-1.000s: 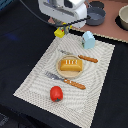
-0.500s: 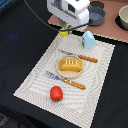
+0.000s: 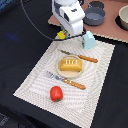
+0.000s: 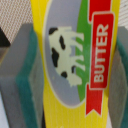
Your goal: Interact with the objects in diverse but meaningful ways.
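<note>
Yellow butter packet (image 4: 75, 60) between gripper (image 4: 70, 70) pads

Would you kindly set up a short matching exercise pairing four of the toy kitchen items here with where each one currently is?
Things:
1. butter packet
2. bread loaf
3. tomato
4. carton

Places:
A. alone on the striped mat, past the fork from the plate
B. on the round plate
C. between the pads of the gripper
D. upright at the mat's far edge, beside the gripper

Pairs: 1-C, 2-B, 3-A, 4-D
</note>
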